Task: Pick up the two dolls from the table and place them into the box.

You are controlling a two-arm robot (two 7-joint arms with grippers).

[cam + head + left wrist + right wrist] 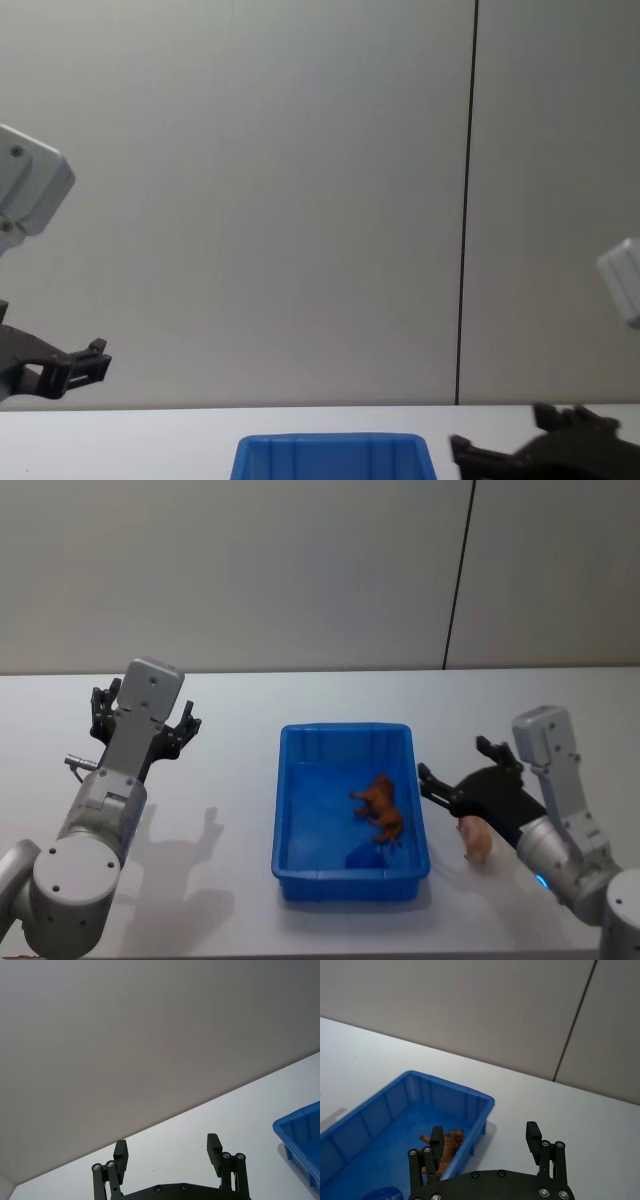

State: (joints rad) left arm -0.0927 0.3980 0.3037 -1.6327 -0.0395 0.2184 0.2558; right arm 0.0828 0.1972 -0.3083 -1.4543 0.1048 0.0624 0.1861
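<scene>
The blue box (300,780) stands on the white table (230,710) in the middle. Inside it lie a brown animal doll (381,809) and a small rounded blue object (363,858) near its front wall. A pink doll (476,838) lies on the table just right of the box. My right gripper (463,767) hovers open beside the box's right wall, above and behind the pink doll, holding nothing. The right wrist view shows the box (395,1105), the brown doll (449,1144) and the blue object (382,1194) past the open right gripper (485,1139). My left gripper (145,722) is raised at the far left, open and empty.
A grey wall with a dark vertical seam (458,580) runs behind the table. The box's corner (300,1135) shows beyond the left gripper (167,1150). From the chest, the box rim (330,442) sits between the left gripper (70,372) and the right gripper (500,455).
</scene>
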